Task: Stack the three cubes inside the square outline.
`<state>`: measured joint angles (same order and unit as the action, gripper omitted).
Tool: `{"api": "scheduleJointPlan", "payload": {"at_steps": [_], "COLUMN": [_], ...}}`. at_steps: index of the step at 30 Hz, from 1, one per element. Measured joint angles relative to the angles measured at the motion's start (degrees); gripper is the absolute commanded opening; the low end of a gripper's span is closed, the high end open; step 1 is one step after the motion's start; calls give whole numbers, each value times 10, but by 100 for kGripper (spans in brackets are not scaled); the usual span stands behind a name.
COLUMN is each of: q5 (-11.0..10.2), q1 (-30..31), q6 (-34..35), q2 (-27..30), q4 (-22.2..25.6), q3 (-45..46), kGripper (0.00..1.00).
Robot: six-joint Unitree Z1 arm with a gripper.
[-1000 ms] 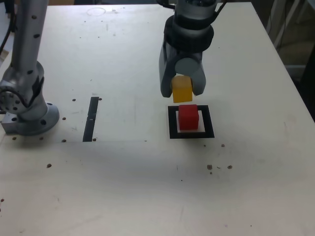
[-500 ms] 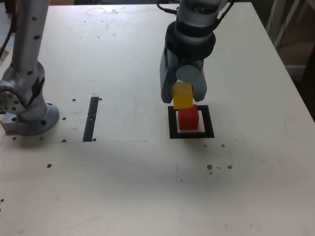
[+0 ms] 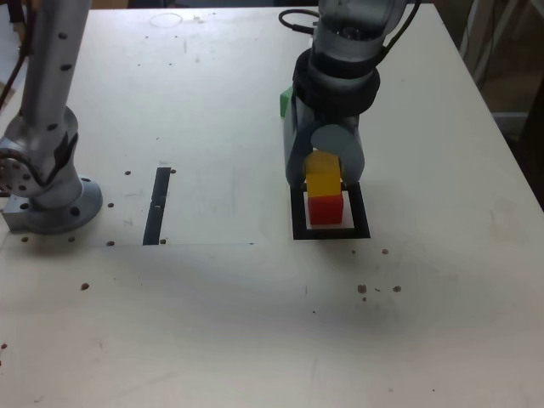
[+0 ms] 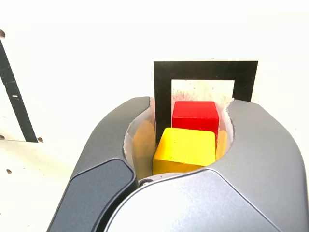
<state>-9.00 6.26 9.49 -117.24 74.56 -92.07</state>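
Note:
My gripper (image 3: 324,184) is shut on the yellow cube (image 3: 323,183), holding it directly over the red cube (image 3: 325,209). The red cube stands inside the square outline (image 3: 297,214). The yellow cube's underside meets the red cube's top edge; whether they touch I cannot tell. In the wrist view the yellow cube (image 4: 186,150) sits between the grey jaws, with the red cube (image 4: 195,115) and the square outline (image 4: 205,70) beyond it. A corner of the green cube (image 3: 284,102) peeks out behind the arm, on the exterior view's left of it.
A narrow black strip (image 3: 157,206) lies on the white table (image 3: 212,323), left of the outline in the exterior view. A grey metal post with a round base (image 3: 47,183) stands at the exterior view's far left. Small dark specks dot the tabletop.
The gripper has come down with the yellow cube, from clearly above the red cube to right at its top. The green cube now shows behind the arm.

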Motion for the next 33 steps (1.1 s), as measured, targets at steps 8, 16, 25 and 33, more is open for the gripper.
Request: {"api": "scheduleJointPlan", "payload": {"at_steps": [8, 16, 25, 33], "q5": [-1, -2, -2, -1], "q1": [0, 0, 0, 0], "q6": [0, 0, -6, -11], "q2": [-13, -20, -20, -15], "q4": [-6, -15, -1, 2], "q3": [-1, -8, -3, -4], "kGripper": [40, 50, 75, 89]}}
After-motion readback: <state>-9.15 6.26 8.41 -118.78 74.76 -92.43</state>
